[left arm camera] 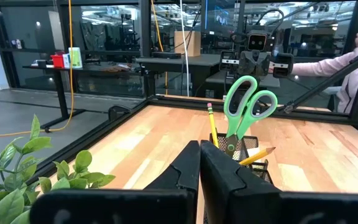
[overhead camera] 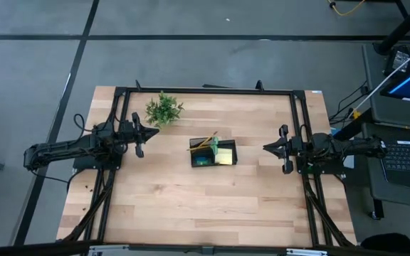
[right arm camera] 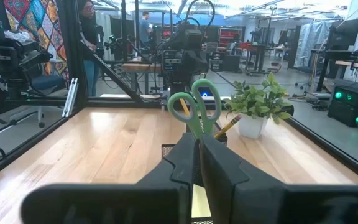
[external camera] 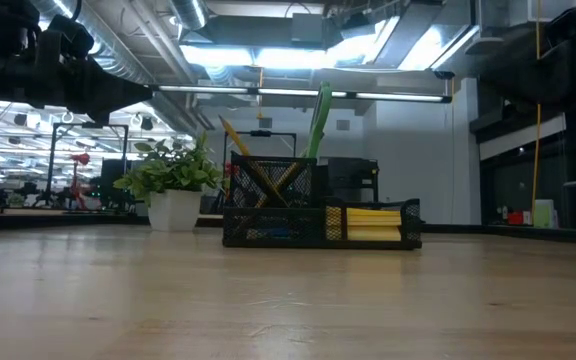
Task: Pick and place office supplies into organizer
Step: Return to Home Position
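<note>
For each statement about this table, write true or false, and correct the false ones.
1. The scissors stand handles-up in the organizer. True.
2. The plant sits inside the organizer. False: it stands on the table, apart from the organizer, nearer the left arm.
3. The left gripper holds a pencil. False: it is shut on nothing, at the table's left side.
4. The sticky-note pad lies in the organizer. True.
5. The right gripper hangs over the organizer. False: it is at the table's right side, shut and empty.
</note>
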{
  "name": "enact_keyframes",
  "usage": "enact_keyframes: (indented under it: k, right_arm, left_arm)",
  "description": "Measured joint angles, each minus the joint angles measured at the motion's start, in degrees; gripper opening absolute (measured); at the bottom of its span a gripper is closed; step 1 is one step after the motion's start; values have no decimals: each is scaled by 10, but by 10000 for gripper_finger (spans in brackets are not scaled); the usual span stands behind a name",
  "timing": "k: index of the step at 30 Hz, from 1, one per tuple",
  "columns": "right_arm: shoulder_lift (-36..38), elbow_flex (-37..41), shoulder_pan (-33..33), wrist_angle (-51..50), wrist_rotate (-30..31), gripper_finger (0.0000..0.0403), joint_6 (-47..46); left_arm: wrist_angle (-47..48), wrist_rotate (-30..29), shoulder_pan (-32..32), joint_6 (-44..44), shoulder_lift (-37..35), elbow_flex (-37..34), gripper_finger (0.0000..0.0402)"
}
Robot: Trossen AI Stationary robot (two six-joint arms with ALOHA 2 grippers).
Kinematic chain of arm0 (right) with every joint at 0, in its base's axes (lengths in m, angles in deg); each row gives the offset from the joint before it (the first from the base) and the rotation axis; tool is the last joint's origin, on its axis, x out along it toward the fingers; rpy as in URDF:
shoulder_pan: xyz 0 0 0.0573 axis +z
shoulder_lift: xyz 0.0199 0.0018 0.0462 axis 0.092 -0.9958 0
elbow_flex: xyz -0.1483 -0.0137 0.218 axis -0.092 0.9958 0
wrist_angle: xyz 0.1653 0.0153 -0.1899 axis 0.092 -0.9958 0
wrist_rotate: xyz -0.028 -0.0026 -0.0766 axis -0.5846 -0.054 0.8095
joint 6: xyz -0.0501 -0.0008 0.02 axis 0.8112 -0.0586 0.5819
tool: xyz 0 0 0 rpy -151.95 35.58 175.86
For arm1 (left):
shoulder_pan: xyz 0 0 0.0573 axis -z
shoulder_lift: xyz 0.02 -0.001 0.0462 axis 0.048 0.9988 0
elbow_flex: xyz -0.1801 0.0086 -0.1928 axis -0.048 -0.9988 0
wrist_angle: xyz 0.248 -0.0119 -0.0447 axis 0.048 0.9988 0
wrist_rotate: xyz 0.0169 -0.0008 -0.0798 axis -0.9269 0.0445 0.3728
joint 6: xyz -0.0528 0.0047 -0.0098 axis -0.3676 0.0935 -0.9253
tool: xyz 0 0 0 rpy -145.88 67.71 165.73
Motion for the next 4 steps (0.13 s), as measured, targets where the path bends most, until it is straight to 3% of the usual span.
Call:
enact_keyframes:
  k: [4]
  right_arm:
    - [0, 0, 0, 0, 0, 30, 1]
  left_arm:
    - [0, 0, 0, 0, 0, 0, 6]
